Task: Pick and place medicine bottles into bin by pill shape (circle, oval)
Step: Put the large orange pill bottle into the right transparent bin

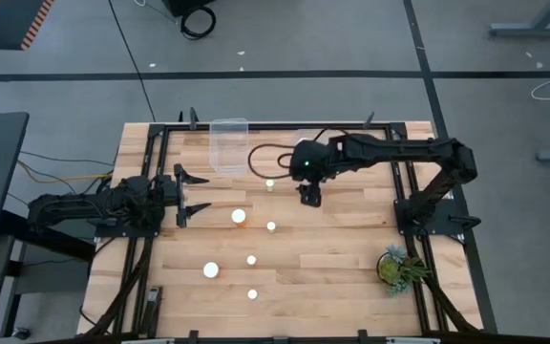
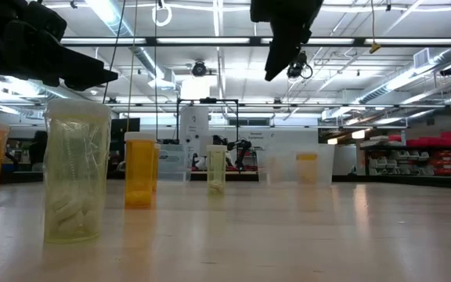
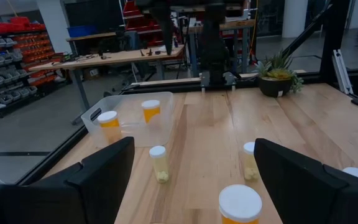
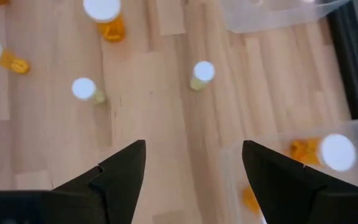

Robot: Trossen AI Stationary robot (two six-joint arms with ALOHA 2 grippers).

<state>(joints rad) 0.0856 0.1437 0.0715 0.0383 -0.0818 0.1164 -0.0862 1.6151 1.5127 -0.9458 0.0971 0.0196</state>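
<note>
Pill bottles (image 1: 239, 217) stand upright w/ white caps, spread over the table (image 1: 332, 258) in front of and between both hands; two already sit in a clear bin (image 3: 129, 118) by the right hand. Right hand (image 1: 310, 197) hangs high mid-table, fingers apart, empty, prob. lifted to clear the bin wall. Nearest loose bottle (image 4: 201, 74) is just ahead of it. Left hand (image 1: 185, 194) waits at its own table edge, fingers apart, holding nothing.
</note>
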